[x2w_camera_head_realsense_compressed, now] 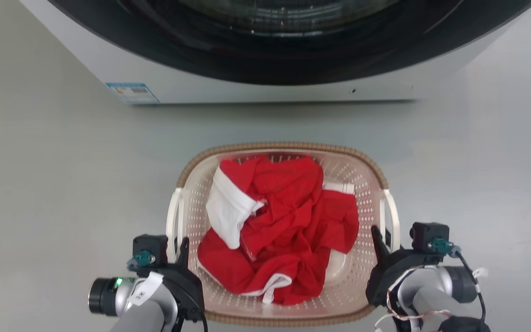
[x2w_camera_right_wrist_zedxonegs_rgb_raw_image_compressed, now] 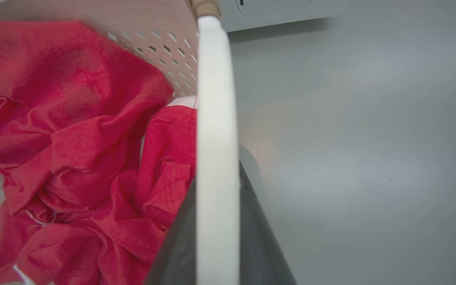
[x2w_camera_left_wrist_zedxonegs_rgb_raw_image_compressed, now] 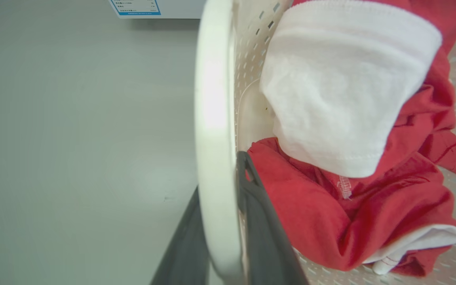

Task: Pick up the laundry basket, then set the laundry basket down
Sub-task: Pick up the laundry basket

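cream laundry basket (x2w_camera_head_realsense_compressed: 284, 146), w/ red clothes (x2w_camera_head_realsense_compressed: 288, 221)

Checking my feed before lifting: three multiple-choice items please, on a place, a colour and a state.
1. Where is the laundry basket? A. In front of the washing machine. B. On top of it. C. Inside its drum.
2. What colours are the clothes in it? A. Blue and grey. B. Red and white. C. Green only.
3. How does the left end effector stand to the left handle? A. Far off. B. Its fingers either side of it. C. Well above it.
1 A: it lies between robot and machine. 2 B: red cloth, white bands. 3 B: dark fingers flank the handle.
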Available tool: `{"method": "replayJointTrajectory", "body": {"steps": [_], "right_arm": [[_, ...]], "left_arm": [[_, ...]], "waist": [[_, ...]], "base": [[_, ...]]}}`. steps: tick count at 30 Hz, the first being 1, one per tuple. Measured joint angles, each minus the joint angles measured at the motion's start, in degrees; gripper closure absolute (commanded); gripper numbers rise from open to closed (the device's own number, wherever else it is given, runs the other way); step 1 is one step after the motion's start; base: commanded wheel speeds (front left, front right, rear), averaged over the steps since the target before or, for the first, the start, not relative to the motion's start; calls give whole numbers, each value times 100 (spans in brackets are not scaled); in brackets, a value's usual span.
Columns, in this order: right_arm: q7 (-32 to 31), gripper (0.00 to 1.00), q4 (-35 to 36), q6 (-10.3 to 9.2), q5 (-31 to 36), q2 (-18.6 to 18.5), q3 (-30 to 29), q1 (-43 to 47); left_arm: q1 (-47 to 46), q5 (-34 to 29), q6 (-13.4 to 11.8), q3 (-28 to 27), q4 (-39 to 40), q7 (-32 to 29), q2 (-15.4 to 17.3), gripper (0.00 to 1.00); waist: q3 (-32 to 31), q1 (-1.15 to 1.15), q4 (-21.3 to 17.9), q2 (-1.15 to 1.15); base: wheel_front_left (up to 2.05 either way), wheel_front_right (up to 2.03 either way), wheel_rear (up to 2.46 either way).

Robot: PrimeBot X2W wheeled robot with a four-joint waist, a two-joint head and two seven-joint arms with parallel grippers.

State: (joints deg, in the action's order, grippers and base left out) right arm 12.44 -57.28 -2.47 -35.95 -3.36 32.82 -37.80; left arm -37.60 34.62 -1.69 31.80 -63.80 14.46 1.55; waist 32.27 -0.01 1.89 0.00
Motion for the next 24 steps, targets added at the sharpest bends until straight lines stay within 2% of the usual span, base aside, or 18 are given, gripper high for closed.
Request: {"method": "replayJointTrajectory", "body": {"steps": [15,24], "right_arm": [[-969,100,-45,-187,-973,-7,1018,849],[-1445,100,-35,-277,-1477,-2,1438,1329]], "left_arm": [[914,372,226,310,-405,-509,19,100],[1407,514,319,427,-564,-844,24,100]], "waist": [[-1354,-1,-101,0],[-2120,0,-142,-1]], "base": [[0,0,0],[0,0,0]]}}
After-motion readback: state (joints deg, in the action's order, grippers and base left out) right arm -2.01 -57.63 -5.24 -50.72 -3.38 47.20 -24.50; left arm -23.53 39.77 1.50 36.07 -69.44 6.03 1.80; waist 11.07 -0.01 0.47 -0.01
